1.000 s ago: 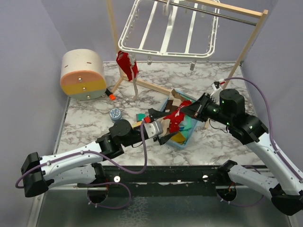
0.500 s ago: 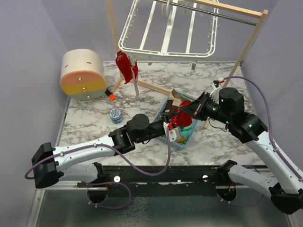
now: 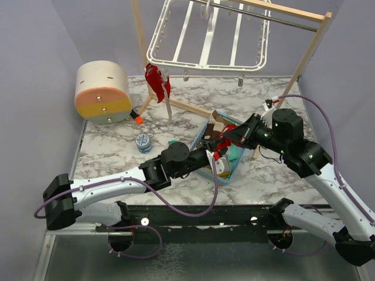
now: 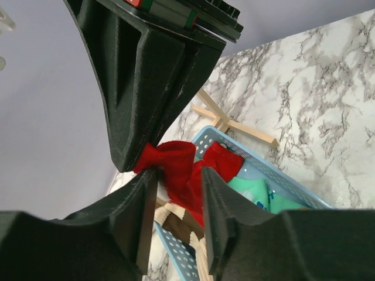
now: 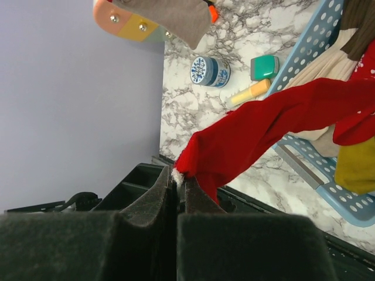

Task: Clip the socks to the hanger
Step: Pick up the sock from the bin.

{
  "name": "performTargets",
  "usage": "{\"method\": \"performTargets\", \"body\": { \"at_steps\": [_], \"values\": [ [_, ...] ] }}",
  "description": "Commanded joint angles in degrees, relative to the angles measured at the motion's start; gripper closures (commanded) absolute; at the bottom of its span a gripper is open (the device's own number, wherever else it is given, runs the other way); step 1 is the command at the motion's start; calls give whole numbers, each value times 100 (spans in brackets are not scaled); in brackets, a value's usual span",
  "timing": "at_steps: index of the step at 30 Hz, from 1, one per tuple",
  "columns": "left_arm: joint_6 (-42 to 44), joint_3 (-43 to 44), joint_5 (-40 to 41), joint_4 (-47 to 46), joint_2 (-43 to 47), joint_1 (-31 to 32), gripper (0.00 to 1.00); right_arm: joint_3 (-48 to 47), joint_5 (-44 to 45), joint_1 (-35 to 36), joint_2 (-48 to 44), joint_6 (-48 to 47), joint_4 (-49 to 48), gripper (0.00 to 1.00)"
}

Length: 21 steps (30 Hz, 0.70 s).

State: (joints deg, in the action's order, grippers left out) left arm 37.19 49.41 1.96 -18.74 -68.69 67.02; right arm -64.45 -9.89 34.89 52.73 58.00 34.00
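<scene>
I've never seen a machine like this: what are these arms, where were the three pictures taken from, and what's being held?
Those are two robot arms fixed at the near edge of a marble table. The wide picture looks down from above; the other two come from a camera on each wrist. The right arm has its jaws shut on a bright red fabric sock, stretched up from a light-blue plastic basket holding more socks. The left arm has its jaws apart on either side of that sock. Behind hangs a white plastic drying hanger, another red sock hanging from its corner.
</scene>
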Motion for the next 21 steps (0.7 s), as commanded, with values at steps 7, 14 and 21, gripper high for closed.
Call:
{"method": "performTargets", "body": {
  "at_steps": [7, 14, 21],
  "values": [
    [66, 110, 1068, -607, -137, 335, 52, -9, -126, 39, -180, 325, -8, 99],
    [363, 43, 1724, -993, -255, 582, 74, 47, -66, 35, -254, 423, -25, 99],
    [188, -151, 1683, -1132, 75, 592, 100, -275, 174, 35, -276, -27, 232, 65]
  ]
}}
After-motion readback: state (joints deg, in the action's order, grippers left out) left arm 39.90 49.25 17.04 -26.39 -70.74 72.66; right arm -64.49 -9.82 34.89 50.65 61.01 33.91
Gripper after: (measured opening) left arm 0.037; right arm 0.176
